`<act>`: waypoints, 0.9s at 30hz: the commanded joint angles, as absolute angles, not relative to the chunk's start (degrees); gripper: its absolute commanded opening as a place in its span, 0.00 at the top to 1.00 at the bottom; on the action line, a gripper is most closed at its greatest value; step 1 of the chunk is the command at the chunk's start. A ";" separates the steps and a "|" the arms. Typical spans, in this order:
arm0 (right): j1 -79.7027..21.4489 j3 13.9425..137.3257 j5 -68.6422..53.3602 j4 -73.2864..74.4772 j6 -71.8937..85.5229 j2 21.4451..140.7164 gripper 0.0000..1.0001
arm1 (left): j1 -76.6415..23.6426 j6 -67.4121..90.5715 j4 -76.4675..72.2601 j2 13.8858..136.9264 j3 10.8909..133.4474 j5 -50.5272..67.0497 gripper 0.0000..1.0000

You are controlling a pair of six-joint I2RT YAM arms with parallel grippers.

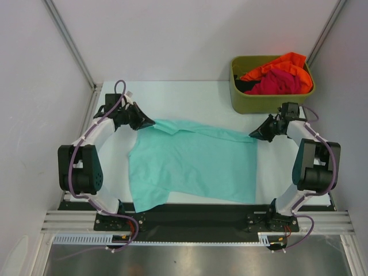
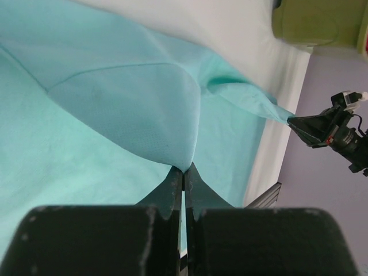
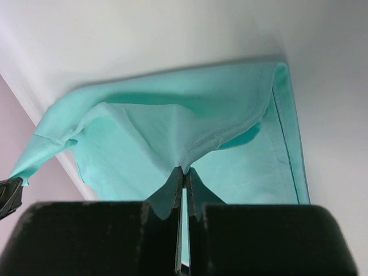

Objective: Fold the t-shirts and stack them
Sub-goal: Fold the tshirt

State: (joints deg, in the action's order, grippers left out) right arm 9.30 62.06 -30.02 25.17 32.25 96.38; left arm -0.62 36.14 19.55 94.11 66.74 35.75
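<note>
A teal t-shirt (image 1: 192, 167) lies spread across the table between the two arms. My left gripper (image 1: 150, 122) is shut on its far left corner, and in the left wrist view the cloth (image 2: 132, 109) rises into the closed left gripper (image 2: 184, 170). My right gripper (image 1: 255, 135) is shut on the far right corner; the right wrist view shows the teal cloth (image 3: 172, 132) pinched in the closed right gripper (image 3: 184, 170). An orange t-shirt (image 1: 283, 62) and a magenta-red t-shirt (image 1: 277, 82) lie crumpled in the bin.
An olive-green plastic bin (image 1: 261, 102) stands at the far right of the table, just beyond the right gripper. White walls with metal posts close in the table on three sides. A black rail (image 1: 195, 215) runs along the near edge.
</note>
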 commanded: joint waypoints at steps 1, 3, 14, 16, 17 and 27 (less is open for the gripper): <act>9.58 60.38 -31.55 26.54 31.03 93.96 1.00 | 1.31 32.87 21.71 91.49 64.08 34.89 1.00; 9.58 59.86 -31.38 27.07 30.41 93.52 1.00 | 1.49 32.43 22.32 90.97 62.67 34.28 1.00; 9.58 56.34 -29.09 29.79 28.21 91.67 1.00 | 3.51 30.15 25.05 86.66 57.40 32.61 1.00; 9.67 55.81 -28.30 30.06 27.78 91.58 1.00 | 3.69 29.88 25.05 86.31 56.69 32.26 1.00; 9.67 55.38 -28.13 30.15 27.69 91.41 1.00 | 3.87 29.71 25.22 86.13 56.17 32.17 1.00; 10.11 54.49 -25.93 31.20 25.84 92.37 0.98 | 4.04 28.30 26.02 86.22 53.35 31.29 1.00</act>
